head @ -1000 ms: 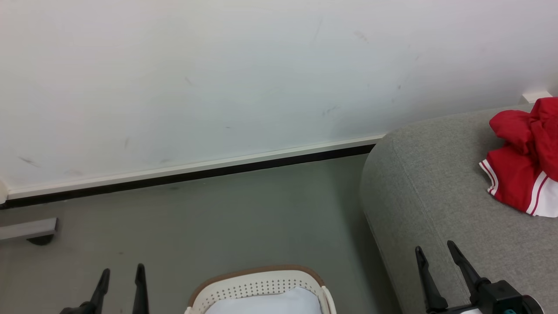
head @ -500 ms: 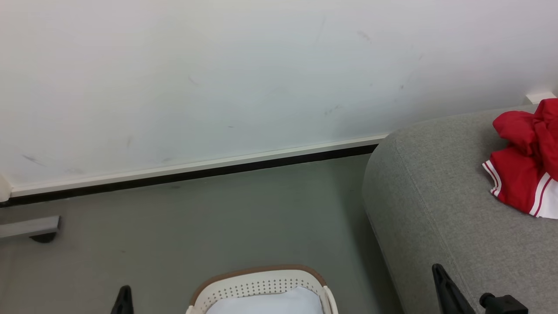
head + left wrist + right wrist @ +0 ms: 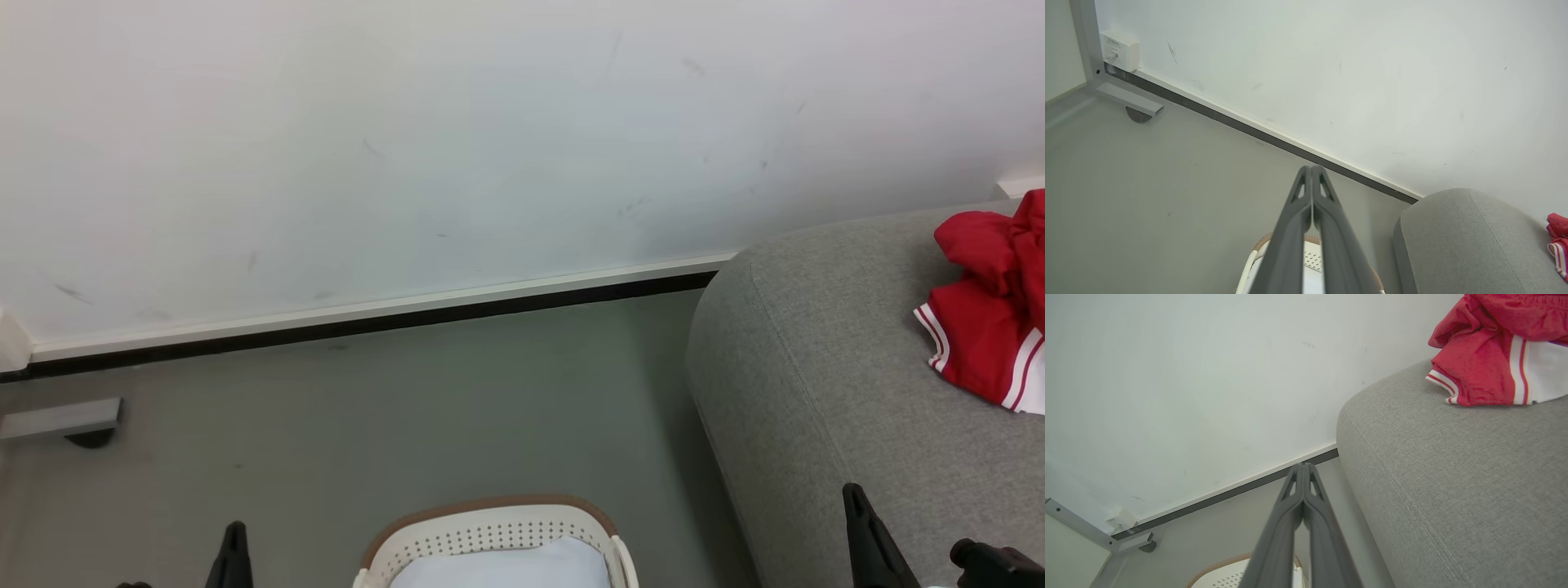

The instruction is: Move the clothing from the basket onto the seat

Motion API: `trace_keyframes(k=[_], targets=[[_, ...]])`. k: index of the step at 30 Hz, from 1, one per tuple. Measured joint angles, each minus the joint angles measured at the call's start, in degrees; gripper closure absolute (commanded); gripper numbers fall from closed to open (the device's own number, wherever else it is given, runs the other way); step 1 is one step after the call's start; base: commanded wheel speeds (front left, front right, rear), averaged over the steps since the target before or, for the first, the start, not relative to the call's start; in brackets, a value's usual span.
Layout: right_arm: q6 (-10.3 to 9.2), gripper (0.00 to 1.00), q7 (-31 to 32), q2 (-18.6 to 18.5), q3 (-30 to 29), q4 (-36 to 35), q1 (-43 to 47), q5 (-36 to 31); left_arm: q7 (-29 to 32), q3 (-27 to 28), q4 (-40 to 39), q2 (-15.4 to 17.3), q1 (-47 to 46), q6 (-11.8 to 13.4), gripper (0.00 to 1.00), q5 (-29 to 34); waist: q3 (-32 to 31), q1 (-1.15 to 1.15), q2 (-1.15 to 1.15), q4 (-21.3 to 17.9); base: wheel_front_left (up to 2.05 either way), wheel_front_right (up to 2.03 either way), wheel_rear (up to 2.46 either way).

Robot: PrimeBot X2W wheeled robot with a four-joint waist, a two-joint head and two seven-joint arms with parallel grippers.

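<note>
On the seat [image 3: 816, 367], clear of its edge, clothing [image 3: 984, 343] lies; left gripper [image 3: 1311, 168], right gripper [image 3: 1303, 465] pinched closed.

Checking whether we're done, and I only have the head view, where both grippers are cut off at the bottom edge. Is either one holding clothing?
Observer: No. The left wrist view shows the left gripper shut tight with nothing in it.
Operator: And the right one?
Observer: Its wrist view shows the right gripper shut as well, and empty.
</note>
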Motion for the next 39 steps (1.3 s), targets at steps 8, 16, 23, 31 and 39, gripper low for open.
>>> trace_keyframes(k=[8, 16, 23, 31, 39], targets=[[0.00, 1.00, 1.5, -0.2, -0.7, -0.7, -0.1, 7.6, 1.8, -0.1, -0.3, 0.0, -0.9, -0.4, 1.00, -7.5, 0.0, 0.00, 0.00, 0.5, 0.00, 0.00, 0.00], [0.00, 1.00, 3.0, -0.4, -1.6, -1.1, -0.6, 14.4, 3.4, -0.2, -0.5, 0.1, -1.4, -0.7, 1.00, -14.2, 0.1, 0.00, 0.00, 0.9, 0.00, 0.00, 0.00], [0.00, 1.00, 4.1, -0.5, -2.2, -1.6, -1.1, 19.8, 4.9, -0.2, -0.7, 0.1, -2.2, -1.0, 1.00, -20.1, 0.1, 0.00, 0.00, 1.3, 0.00, 0.00, 0.00], [0.00, 1.00, 5.5, -0.7, -3.1, -2.2, -1.2, 25.8, 6.3, -0.3, -0.9, 0.2, -2.8, -1.3, 1.00, -25.7, 0.1, 0.00, 0.00, 1.8, 0.00, 0.00, 0.00], [0.00, 1.00, 6.6, -0.8, -3.8, -2.6, -1.5, 30.8, 7.7, -0.3, -1.1, 0.3, -3.4, -1.5, 1.00, -31.2, 0.1, 0.00, 0.00, 2.2, 0.00, 0.00, 0.00]])
